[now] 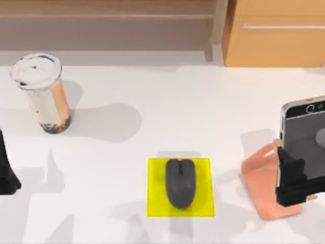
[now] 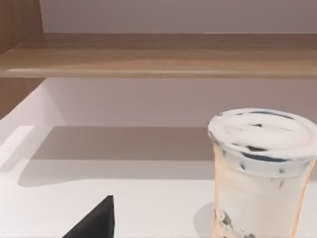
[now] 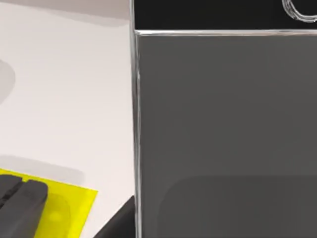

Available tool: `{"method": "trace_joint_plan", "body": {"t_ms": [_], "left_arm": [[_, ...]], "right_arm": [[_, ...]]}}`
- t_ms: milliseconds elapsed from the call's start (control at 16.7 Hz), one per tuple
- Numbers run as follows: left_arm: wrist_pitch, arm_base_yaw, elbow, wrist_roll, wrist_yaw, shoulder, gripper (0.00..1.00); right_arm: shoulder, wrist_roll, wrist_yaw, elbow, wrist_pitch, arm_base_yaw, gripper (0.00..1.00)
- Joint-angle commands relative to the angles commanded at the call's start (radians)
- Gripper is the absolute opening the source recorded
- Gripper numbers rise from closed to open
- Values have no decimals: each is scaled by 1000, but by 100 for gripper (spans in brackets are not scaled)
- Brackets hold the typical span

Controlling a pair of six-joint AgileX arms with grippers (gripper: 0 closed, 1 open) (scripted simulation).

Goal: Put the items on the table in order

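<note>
From my seat the bubble tea cup (image 1: 41, 92) stands upright at about ten o'clock on the table (image 1: 203, 112), and my left gripper (image 1: 6, 170) sits at nine o'clock at the left edge, just below it; I cannot tell whether its fingers are apart or together. In the left wrist view the cup (image 2: 260, 173) is close ahead, its base cut off. The computer mouse (image 1: 180, 183) lies on a yellow mat (image 1: 155, 201) at six o'clock, its long axis running twelve to six. At three o'clock my right gripper (image 1: 297, 185) is clamped on the smartphone (image 1: 304, 134), held raised over a salmon-pink phone stand (image 1: 261, 185), which lies just toward nine o'clock of the gripper. I judge the right arm must lower the phone onto that stand. The phone's right side is cut off, and the stand's cradle is partly hidden behind the gripper.
</note>
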Motion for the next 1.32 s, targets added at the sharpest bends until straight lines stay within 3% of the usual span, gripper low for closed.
{"method": "trace_joint_plan", "body": {"t_ms": [420,1200,1320], "left_arm": [[0,0,0,0,0,0,100],[0,0,0,0,0,0,100],[0,0,0,0,0,0,100]], "right_arm": [[48,-8,-7,-15,52,-20,0],[48,-8,-7,-15,52,-20,98],[48,-8,-7,-15,52,-20,100]]}}
